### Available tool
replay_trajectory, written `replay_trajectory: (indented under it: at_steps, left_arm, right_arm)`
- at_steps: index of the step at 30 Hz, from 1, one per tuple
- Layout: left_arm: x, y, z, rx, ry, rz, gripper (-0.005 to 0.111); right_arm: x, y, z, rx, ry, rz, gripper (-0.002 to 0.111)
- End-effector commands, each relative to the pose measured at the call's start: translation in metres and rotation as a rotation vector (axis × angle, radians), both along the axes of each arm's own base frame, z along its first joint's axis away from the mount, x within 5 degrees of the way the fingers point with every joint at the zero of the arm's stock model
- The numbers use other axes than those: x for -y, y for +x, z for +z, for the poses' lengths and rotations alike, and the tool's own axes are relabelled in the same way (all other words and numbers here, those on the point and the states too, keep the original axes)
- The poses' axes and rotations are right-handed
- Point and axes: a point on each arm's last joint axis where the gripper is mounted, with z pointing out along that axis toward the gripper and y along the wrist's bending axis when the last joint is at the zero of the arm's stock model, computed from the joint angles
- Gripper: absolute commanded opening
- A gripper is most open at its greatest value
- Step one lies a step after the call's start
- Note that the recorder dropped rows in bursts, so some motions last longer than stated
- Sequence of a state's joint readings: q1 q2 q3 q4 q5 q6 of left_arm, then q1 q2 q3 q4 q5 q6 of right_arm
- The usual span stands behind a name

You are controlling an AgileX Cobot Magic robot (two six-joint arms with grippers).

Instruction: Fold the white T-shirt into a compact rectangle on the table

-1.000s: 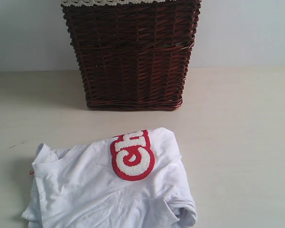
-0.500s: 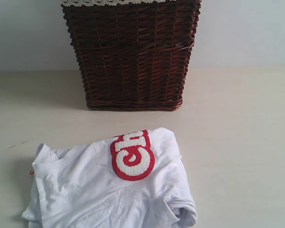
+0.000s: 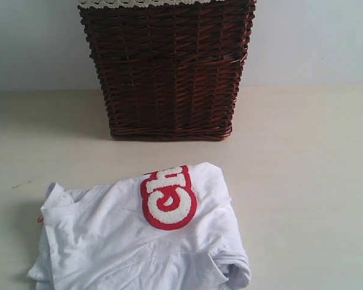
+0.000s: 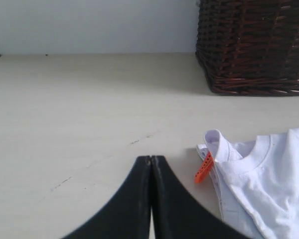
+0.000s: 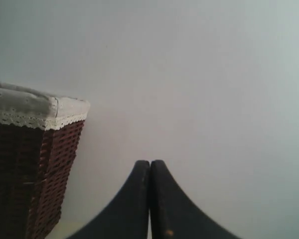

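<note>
Left wrist view: your left jaws, closed and empty, are high over the bare bench, well left of the shirt [image 4: 276,191]. It lies on the bench [image 4: 89,99] before the basket [image 4: 254,45], lengthwise along its front. Right jaws closed, empty.

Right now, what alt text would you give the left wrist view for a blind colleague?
The shut black tool, holding nothing, is over the beige table. Off to the right lies the white shirt, collar end nearest, with an orange tag; a dark wicker basket stands farther back.
</note>
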State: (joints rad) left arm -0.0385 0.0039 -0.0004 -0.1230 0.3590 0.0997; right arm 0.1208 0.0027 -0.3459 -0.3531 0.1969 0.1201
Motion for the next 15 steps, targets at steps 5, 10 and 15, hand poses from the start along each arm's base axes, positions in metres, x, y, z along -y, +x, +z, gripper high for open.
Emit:
replay_trajectory:
  at_steps: [5,10,15]
  left_arm:
    - [0.000,0.000,0.001,0.009,0.001,0.005,0.000]
    - [0.000,0.000,0.001,0.009,0.001,0.005,0.000]
    - [0.000,0.000,0.001,0.009,0.001,0.005,0.000]
  right_arm:
    - [-0.002,0.015,-0.038,-0.109,0.079,0.014,0.000]
    - [-0.005,0.025,-0.071,-0.191,0.116,0.037,0.000]
    - [-0.005,0.031,-0.101,-0.259,0.224,0.024,0.000]
